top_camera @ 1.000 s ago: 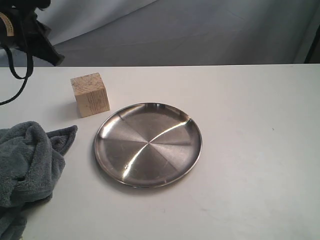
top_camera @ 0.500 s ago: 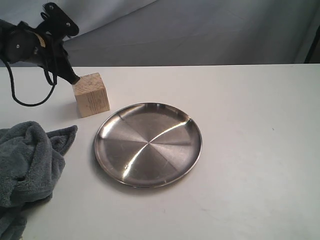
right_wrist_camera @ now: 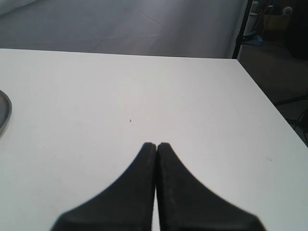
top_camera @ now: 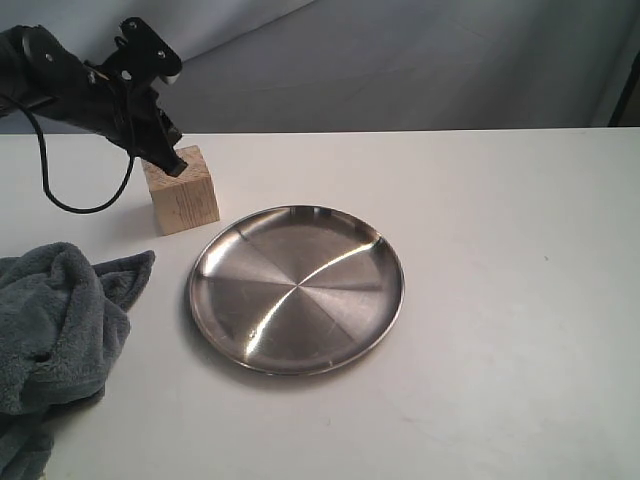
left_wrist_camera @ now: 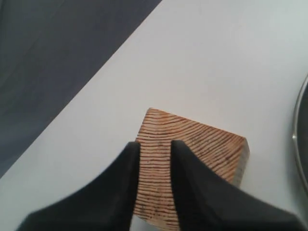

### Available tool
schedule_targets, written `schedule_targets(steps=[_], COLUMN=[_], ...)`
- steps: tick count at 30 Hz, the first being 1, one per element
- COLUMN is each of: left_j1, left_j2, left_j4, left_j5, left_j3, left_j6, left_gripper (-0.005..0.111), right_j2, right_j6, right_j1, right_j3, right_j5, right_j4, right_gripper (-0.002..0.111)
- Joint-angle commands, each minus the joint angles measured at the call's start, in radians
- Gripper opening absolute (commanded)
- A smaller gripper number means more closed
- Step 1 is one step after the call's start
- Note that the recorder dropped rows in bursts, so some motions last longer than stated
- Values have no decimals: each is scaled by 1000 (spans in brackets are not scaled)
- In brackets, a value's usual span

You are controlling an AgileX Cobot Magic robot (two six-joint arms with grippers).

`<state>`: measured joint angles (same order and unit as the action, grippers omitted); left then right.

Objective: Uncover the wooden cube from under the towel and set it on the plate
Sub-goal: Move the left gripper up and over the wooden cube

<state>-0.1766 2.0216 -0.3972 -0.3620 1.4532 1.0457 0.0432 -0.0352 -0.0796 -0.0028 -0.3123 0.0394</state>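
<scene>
The wooden cube [top_camera: 185, 200] stands uncovered on the white table, just left of and behind the steel plate [top_camera: 297, 290]. My left gripper [top_camera: 172, 163] reaches in from the left, its tips right at the cube's top face. In the left wrist view the cube [left_wrist_camera: 202, 144] lies under my left gripper [left_wrist_camera: 155, 144], whose black fingers stand a narrow gap apart, narrower than the cube, with nothing between them. The grey-blue towel [top_camera: 55, 330] lies bunched at the front left. My right gripper [right_wrist_camera: 156, 144] is shut and empty over bare table, outside the exterior view.
The plate's rim shows at the edge of the left wrist view [left_wrist_camera: 301, 130] and of the right wrist view [right_wrist_camera: 4, 113]. A black cable [top_camera: 60, 195] hangs from the left arm to the left of the cube. The table's right edge [right_wrist_camera: 269, 101] lies beyond the right gripper.
The left arm has swung in from the far left corner and come down, bringing its fingertips onto the cube's top. Cube, plate and towel have not moved.
</scene>
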Motion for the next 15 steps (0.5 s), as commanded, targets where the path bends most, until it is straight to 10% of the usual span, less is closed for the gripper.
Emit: schedule_targets(steps=[1, 4, 15], left_j1=[-1, -1, -1], left_j2=[-5, -5, -5], left_j4=[-4, 17, 93], left_j5=[-4, 15, 6], left_j3=[7, 7, 7], left_j6=[10, 9, 6], left_gripper=[72, 106, 105], right_j2=[-5, -5, -5], right_j6=[-10, -10, -10], right_j1=[1, 1, 1], right_j3=[3, 3, 3], right_j5=[2, 2, 2], right_j4=[1, 1, 1], right_gripper=[0, 0, 0])
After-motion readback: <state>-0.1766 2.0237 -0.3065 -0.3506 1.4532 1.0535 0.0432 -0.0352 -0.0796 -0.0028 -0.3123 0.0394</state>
